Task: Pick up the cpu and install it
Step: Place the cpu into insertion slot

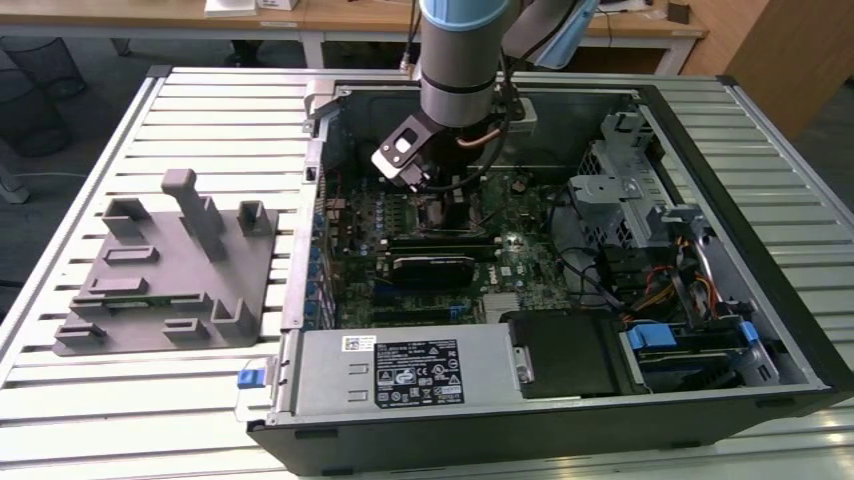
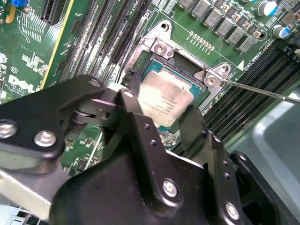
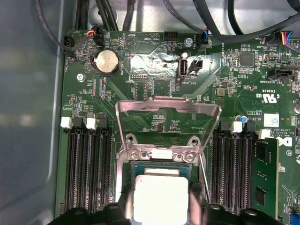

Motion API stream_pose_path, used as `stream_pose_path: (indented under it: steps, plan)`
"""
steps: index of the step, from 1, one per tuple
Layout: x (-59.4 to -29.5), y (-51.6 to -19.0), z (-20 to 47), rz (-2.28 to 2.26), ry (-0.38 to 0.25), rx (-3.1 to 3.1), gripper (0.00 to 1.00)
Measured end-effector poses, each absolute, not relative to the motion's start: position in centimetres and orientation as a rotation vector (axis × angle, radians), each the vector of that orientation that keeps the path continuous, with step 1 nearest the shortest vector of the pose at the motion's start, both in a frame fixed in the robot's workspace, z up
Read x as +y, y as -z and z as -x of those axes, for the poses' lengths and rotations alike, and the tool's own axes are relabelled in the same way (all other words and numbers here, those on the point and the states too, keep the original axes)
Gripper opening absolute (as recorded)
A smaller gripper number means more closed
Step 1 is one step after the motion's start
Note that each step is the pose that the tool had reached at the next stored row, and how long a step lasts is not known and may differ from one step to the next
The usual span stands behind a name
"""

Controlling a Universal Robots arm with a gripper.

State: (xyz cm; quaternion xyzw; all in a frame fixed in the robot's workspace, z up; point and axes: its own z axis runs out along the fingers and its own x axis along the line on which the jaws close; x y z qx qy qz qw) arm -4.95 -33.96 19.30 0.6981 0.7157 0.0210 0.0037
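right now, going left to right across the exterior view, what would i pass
grey tray with upright posts → case's left wall → gripper over the motherboard → metal drive cage → case's right wall

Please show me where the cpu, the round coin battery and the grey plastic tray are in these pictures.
cpu (image 3: 160,199): first wrist view, on the middle of its silver top.
coin battery (image 3: 105,62): first wrist view, on its round face.
grey plastic tray (image 1: 167,262): exterior view, on a bare flat part of its base.

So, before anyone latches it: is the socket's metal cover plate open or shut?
Open: the cover plate is swung back, leaving the cpu uncovered.
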Motion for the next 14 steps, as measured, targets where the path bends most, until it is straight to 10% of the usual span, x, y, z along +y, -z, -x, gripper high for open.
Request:
stream_pose_path:
  steps: [14]
  plan:
    - [-33.95, -20.10, 4.95, -2.188, -0.065, 2.243, 0.54]
